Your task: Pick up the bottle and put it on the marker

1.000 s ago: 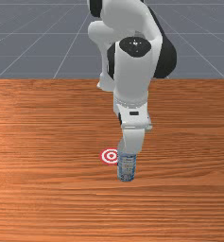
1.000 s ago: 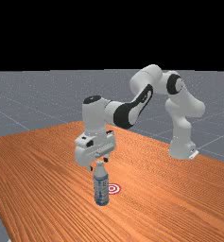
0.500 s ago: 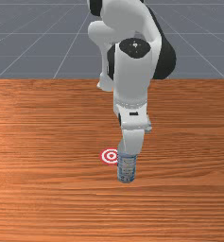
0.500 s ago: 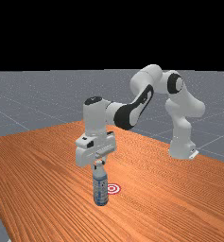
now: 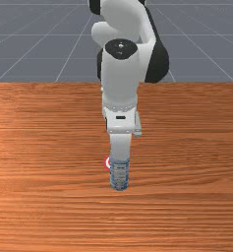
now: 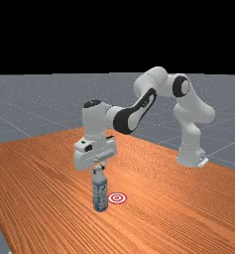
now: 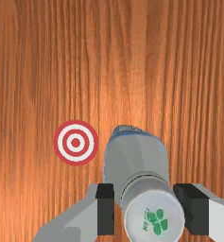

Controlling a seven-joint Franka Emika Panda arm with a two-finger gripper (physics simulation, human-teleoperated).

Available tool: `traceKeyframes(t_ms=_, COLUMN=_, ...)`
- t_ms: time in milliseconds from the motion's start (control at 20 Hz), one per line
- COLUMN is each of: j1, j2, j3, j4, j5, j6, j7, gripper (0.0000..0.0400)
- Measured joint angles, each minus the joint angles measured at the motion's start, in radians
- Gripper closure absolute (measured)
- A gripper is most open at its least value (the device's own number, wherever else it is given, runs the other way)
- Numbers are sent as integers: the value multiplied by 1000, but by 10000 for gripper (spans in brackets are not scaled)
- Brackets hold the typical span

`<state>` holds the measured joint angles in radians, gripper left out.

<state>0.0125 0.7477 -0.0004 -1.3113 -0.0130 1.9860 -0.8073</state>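
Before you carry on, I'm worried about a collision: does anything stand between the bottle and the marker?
Nothing visible stands between the bottle, held near its top by the hand, and the red-and-white marker.

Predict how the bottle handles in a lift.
The bottle looks fairly stiff, its lower sides straight. Tall, slim and held near the cap by the claw, it might swing a bit, and could tip if set down unevenly.
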Motion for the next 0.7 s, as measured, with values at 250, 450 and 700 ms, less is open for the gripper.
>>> traceKeyframes(t_ms=250, j1=-34, j2=-76, j3=29, j4=-126, j5=57, j6=32, j7=-45, gripper=213)
traceKeyframes(t_ms=450, j1=-9, j2=-176, j3=2, j4=-296, j5=23, j6=99, j7=23, gripper=213)
traceKeyframes(t_ms=700, j1=-13, j2=-198, j3=-1, j4=-331, j5=26, j6=108, j7=30, gripper=214)
